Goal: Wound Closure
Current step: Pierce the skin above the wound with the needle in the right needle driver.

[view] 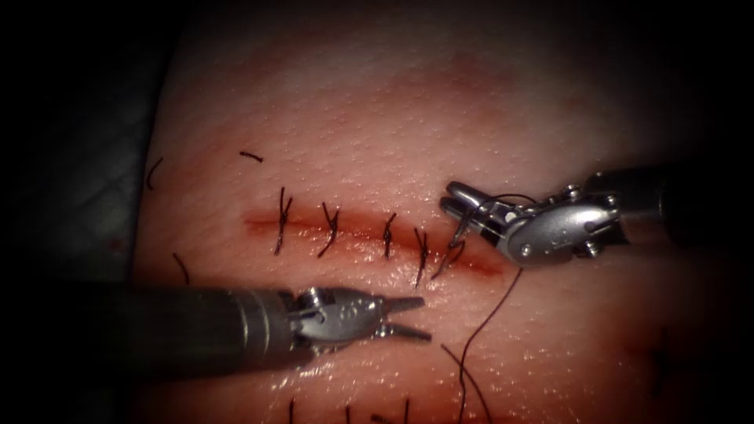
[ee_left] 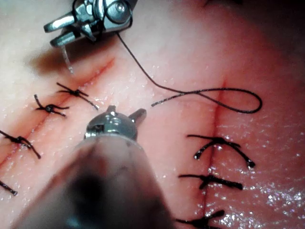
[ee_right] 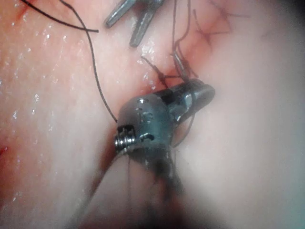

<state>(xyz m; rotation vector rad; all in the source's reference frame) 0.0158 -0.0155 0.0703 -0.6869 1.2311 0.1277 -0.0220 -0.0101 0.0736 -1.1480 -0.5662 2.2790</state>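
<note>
The needle (view: 459, 229) is held in the closed jaws of the right tool (view: 459, 202), gripped near its blunt end; its curve hangs down from the jaws toward the right end of the cut (view: 369, 235), and its tip lies at the surface there, though whether it has entered the tissue (view: 377, 118) cannot be told. In the left wrist view the same needle (ee_left: 67, 60) is seen pointing down from the right tool (ee_left: 59, 31) just beside the cut's end. The thread (view: 491, 314) is seen trailing from the right tool toward the near edge of the tissue, lying loose on the surface; in the left wrist view it (ee_left: 209, 93) forms an open loop on the tissue. The left tool (view: 408, 317) is held just above the tissue on the near side of the cut, its jaws parted a little and nothing held between them. Four tied stitches (view: 330, 228) are seen across the cut to the left of the needle; short cut ends of thread (view: 251, 156) lie on the tissue toward its left edge.
</note>
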